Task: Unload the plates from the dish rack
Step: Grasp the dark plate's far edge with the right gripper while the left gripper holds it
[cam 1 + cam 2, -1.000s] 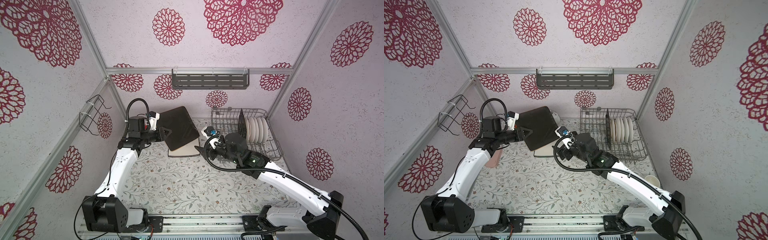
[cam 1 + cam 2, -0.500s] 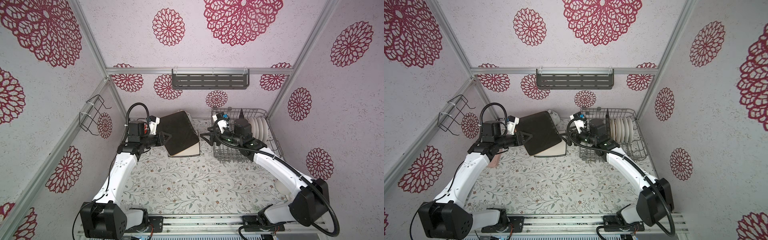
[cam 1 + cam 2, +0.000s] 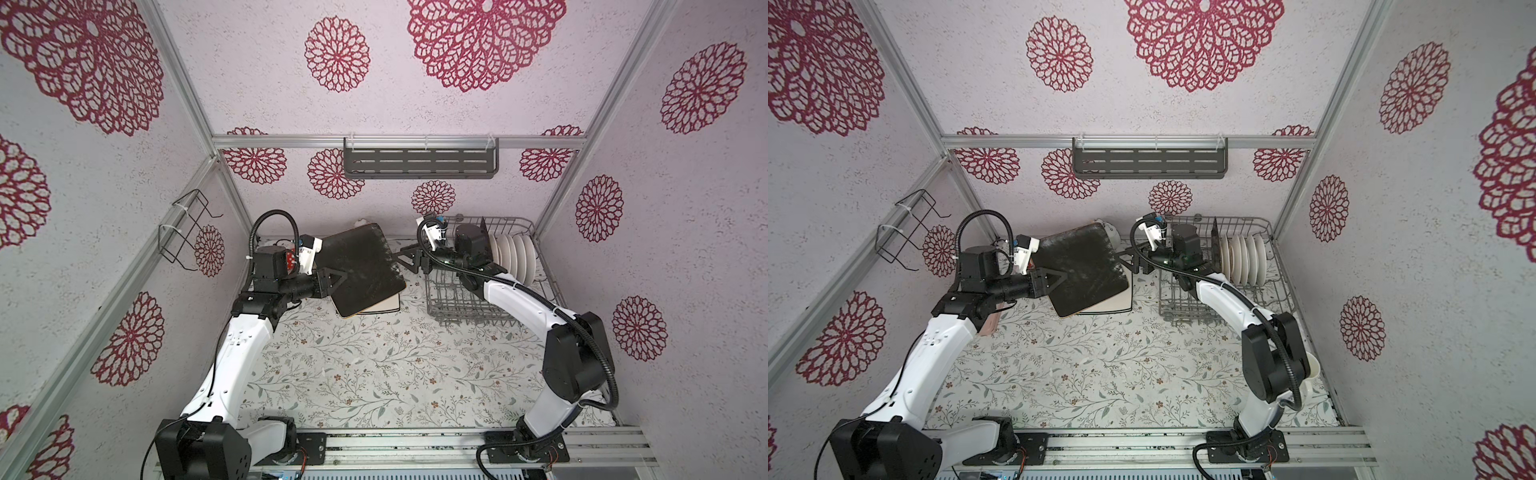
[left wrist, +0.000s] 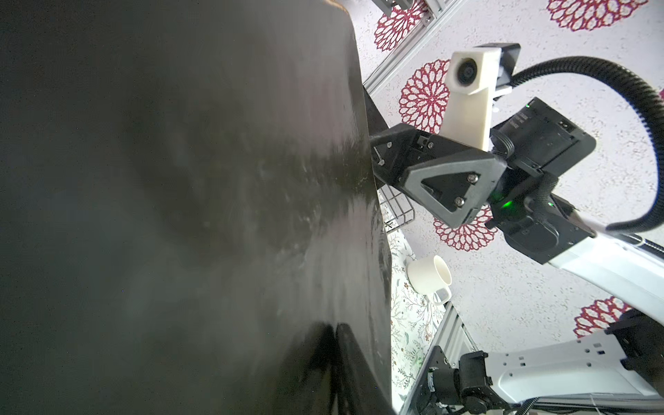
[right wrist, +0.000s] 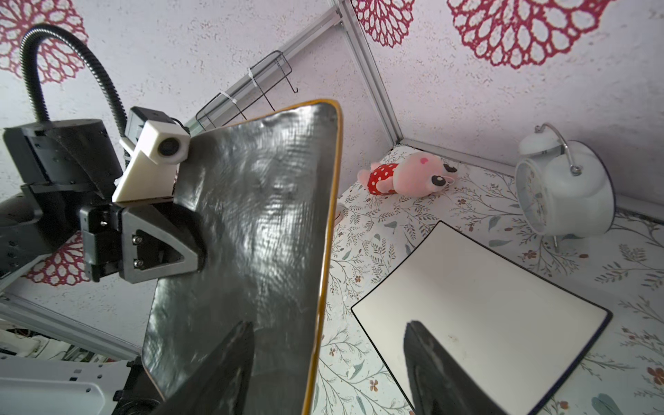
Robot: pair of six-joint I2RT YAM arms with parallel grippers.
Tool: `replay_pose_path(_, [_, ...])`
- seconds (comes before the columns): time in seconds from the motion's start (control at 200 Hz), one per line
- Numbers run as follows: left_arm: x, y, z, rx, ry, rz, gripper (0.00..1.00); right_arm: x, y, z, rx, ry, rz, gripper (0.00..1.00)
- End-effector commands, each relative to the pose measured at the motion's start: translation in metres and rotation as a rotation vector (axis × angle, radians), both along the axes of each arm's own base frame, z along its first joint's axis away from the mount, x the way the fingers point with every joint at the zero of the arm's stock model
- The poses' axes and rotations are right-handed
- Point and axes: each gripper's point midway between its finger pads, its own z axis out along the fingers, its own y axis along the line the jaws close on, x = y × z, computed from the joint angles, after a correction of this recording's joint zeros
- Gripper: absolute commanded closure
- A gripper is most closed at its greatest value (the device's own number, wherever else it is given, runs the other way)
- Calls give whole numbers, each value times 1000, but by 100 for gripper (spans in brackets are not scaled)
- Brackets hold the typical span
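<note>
The left gripper [image 3: 332,281] pinches the black-backed square plate [image 3: 361,266] at its 8 o'clock edge and holds it tilted in the air, while the right gripper [image 3: 401,259] has its jaws spread astride the 3 o'clock rim, not clamped. Beneath, toward 5 o'clock, a white black-edged square plate [image 3: 384,306] lies flat on the table [image 3: 374,374], so I judge one unloaded and one in transit. At 3 o'clock the dish rack [image 3: 457,309] holds upright round white plates [image 3: 513,254] beside a dark plate [image 3: 482,227] on edge, so most of the job is left.

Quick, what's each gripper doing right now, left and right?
Left gripper: closed on the edge of the black-backed square plate, holding it up.
Right gripper: open, fingers either side of that plate's opposite edge.
</note>
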Motion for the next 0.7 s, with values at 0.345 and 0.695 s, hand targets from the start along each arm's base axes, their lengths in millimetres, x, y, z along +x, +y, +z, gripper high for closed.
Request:
replay_pose_path(0.345, [17,-13,30,-28,-157,-92,100,7,5,3,13,-23,17,48])
replay_pose_path(0.695, [43,-16,3,-7,-102,-110,100,35,7,-48,-114,51,-62,52])
